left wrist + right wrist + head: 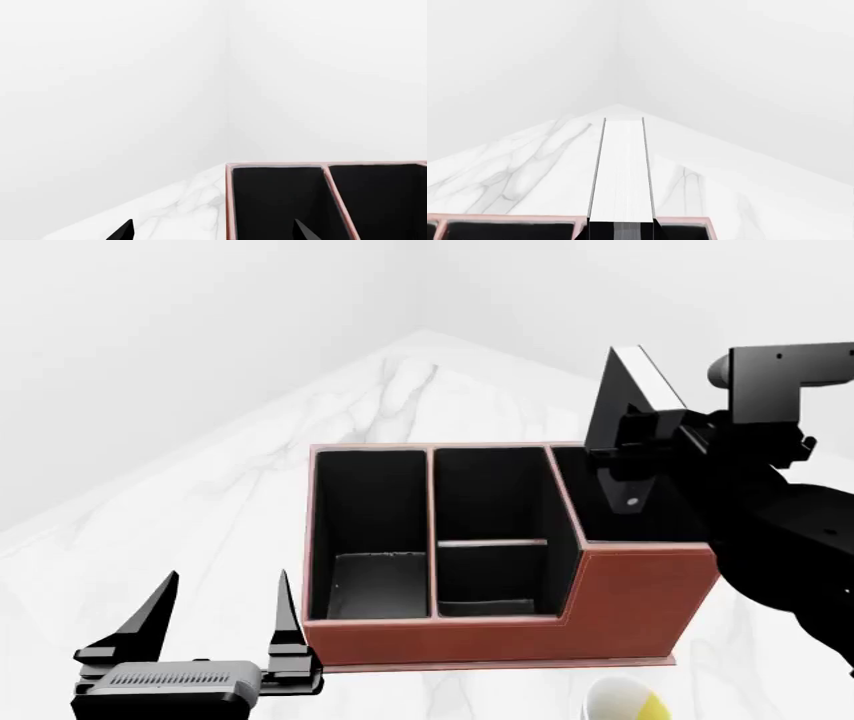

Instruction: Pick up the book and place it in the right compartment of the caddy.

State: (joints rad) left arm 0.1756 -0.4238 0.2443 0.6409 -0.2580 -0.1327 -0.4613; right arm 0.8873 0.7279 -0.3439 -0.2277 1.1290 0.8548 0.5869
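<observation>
Nearest the head camera, at seven o'clock, the left gripper hangs with fingers spread and nothing between them, above the marble table. At three o'clock the right gripper pinches the book, tilted, above the right compartment of the caddy; a mug sits at five o'clock.

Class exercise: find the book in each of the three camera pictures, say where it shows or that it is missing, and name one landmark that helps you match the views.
Head view: the book shows at upper right, held tilted in the right pincer above the caddy's right compartment.
Right wrist view: its white page edges run up the centre.
Left wrist view: not in it.
Shared landmark: the caddy's reddish-brown rim, in all three.
</observation>
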